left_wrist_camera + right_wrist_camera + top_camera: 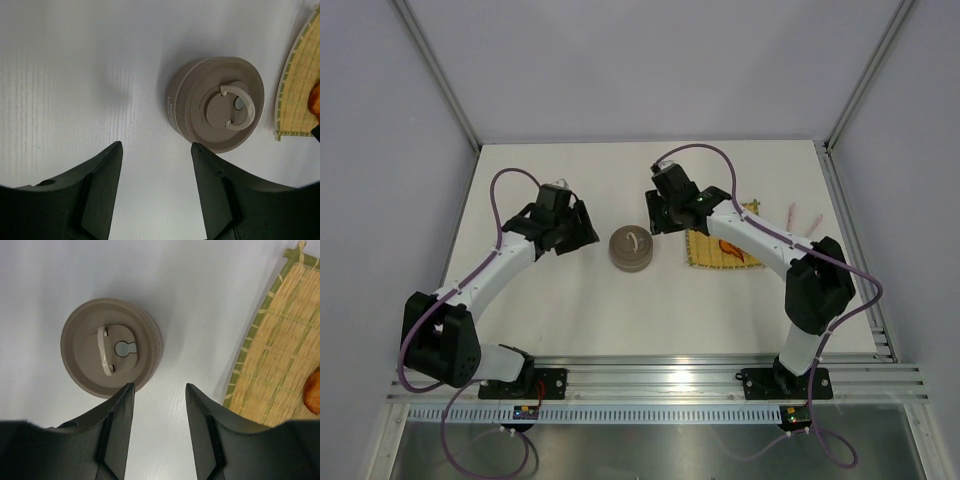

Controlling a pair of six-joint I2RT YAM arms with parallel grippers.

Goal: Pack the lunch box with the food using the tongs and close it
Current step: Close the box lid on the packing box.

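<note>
The lunch box (631, 249) sits on the desk (570, 310) with its lid on. An orange food piece (314, 392) lies on the woven mat (280, 355) just right of the box, so I judge the lid must come off first. My left pincer (156, 147) and right pincer (159, 387) both gape empty, flanking the box. I'd brace its wall with the left, pinch the lid's raised ring (103, 351) with the right, and lift straight up. The tongs (803, 213) lie beyond the mat.
</note>
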